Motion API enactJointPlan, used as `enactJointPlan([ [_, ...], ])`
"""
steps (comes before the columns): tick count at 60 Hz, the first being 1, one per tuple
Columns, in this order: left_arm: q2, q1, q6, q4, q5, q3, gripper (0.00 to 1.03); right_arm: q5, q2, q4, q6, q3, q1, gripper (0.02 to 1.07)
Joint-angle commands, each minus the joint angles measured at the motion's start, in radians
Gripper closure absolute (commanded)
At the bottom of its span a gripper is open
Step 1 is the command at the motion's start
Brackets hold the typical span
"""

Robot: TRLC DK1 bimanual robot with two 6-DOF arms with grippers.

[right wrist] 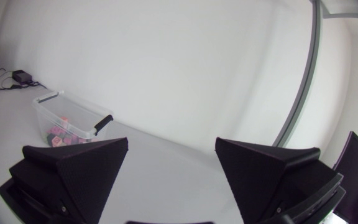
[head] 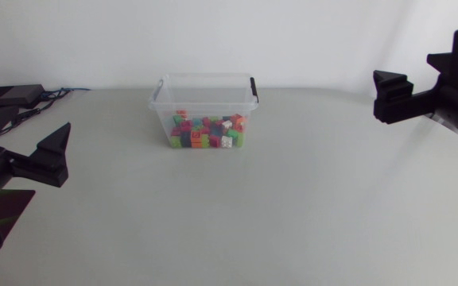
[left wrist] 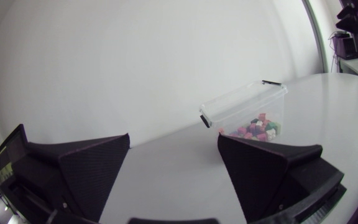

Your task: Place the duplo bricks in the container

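So, left gripper (left wrist: 174, 140): fingers spread wide, holding nothing, near my table edge.
Container (head: 165, 107): mid-table, duplo bricks (head: 207, 132) piled inside; I see none loose.
Right gripper (right wrist: 171, 142): spread wide, empty.
Progress: looks finished to me.

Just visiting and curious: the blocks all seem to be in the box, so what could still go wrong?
Little, probably. The container is open-topped and looks light; an arm swinging in could nudge it and spill the bricks. The cables lie close to the left gripper and might snag it.
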Motion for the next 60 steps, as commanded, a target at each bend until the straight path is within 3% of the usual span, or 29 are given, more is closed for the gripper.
enactJointPlan([
  [1,-0.035,0.010,0.010,0.016,-0.010,-0.039,0.05,0.013,-0.060,0.021,-0.031,-0.057,-0.017,0.06],
  [27,-0.218,0.048,0.012,0.015,-0.044,-0.139,0.05,0.013,-0.338,0.023,-0.109,-0.246,-0.075,0.06],
  [60,-0.364,0.085,-0.211,-0.010,0.038,-0.300,0.05,-0.155,-0.574,0.035,0.116,-0.525,-0.196,0.06],
])
